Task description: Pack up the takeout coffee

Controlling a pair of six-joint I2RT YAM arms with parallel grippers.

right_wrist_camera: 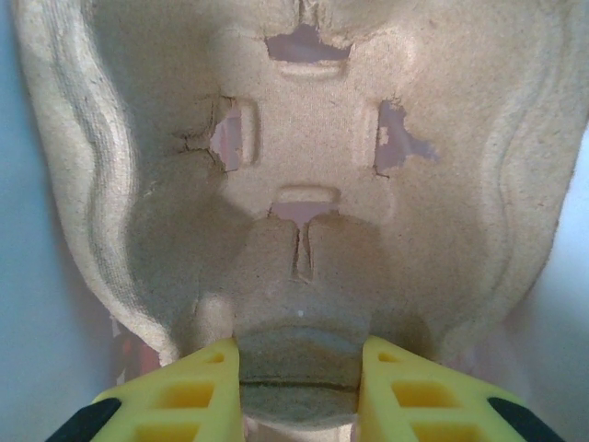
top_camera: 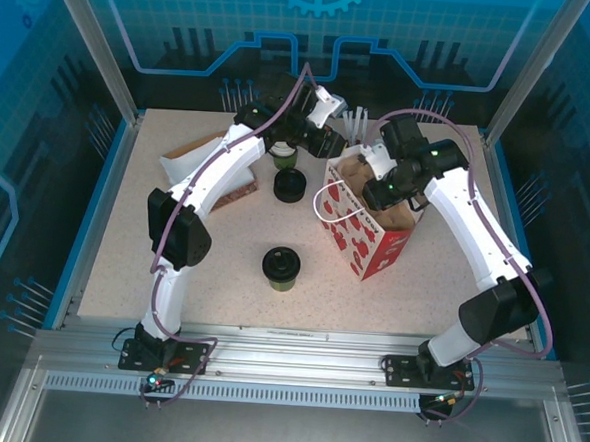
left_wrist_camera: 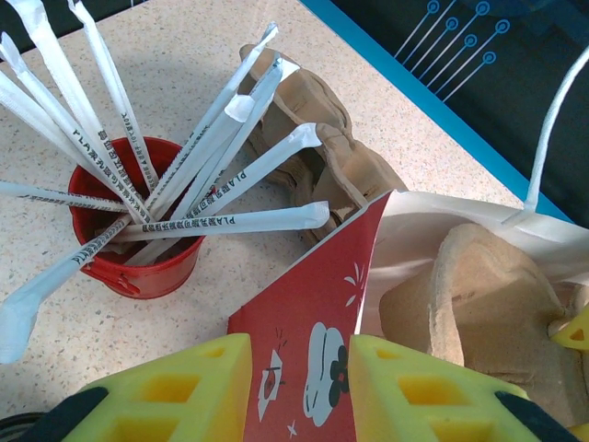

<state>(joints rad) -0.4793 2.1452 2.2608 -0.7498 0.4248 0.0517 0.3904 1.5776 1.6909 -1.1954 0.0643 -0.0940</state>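
Note:
One takeout coffee with a black lid stands in the middle of the table, and a loose black lid lies farther back, left of the bag. The red paper bag (top_camera: 374,241) with white prints stands open at centre right. My right gripper (right_wrist_camera: 299,354) reaches into the bag (top_camera: 382,186), shut on the centre tab of a brown pulp cup carrier (right_wrist_camera: 304,138). My left gripper (left_wrist_camera: 299,345) hovers at the bag's far left corner (top_camera: 325,138), with its yellow fingers apart over the red wall (left_wrist_camera: 304,313). The carrier (left_wrist_camera: 479,295) shows inside the bag.
A red cup of wrapped white straws (left_wrist_camera: 138,267) stands just behind the bag. More brown pulp carriers (left_wrist_camera: 313,138) lie beyond it. A lidless green cup stack (top_camera: 282,158) sits under the left arm. White and brown paper (top_camera: 194,155) lies at the back left.

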